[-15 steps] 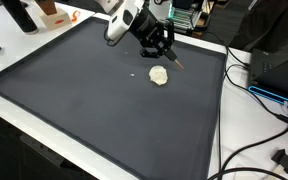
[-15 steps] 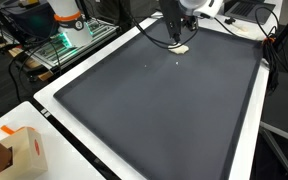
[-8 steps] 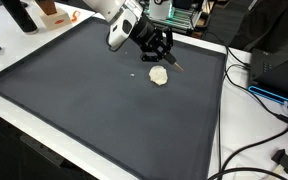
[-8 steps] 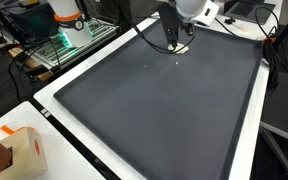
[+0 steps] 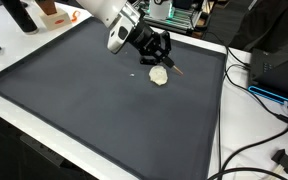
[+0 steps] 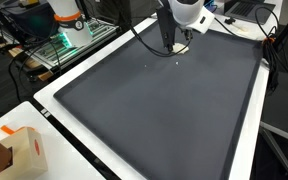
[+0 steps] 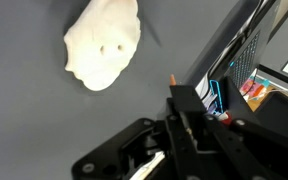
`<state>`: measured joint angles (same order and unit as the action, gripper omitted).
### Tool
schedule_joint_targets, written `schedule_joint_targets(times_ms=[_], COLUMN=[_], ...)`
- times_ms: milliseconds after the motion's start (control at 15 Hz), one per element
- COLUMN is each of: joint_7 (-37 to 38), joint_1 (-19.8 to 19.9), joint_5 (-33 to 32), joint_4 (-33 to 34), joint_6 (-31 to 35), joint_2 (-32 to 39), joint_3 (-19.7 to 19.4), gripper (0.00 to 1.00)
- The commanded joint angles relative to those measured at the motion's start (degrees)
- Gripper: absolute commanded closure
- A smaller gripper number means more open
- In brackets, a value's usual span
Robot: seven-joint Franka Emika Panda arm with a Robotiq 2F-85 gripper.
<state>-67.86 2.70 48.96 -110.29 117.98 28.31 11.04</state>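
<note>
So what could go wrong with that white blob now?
The white blob lies off to one side of the fingers in the wrist view, so a grab might only clip its edge. It looks low and flat on the dark mat, so the fingers could bump the mat or nudge it away.

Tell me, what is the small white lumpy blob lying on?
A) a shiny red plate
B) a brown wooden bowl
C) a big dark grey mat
C: the small white lumpy blob lies straight on the big dark grey mat, and the wrist view shows that dark surface all around it.
</note>
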Motion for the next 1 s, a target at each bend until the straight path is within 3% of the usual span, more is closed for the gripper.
schedule_joint_targets(times_ms=[0,933], joint_7=[-0.2,3.7], joint_1=[-0.7,-1.9], joint_5=[2.2,8.4], joint_4=[-1.7,-5.2], joint_6=[1.5,7.5], joint_2=[-0.3,-2.0], joint_3=[-1.1,-1.7], gripper=[0.97,0.97])
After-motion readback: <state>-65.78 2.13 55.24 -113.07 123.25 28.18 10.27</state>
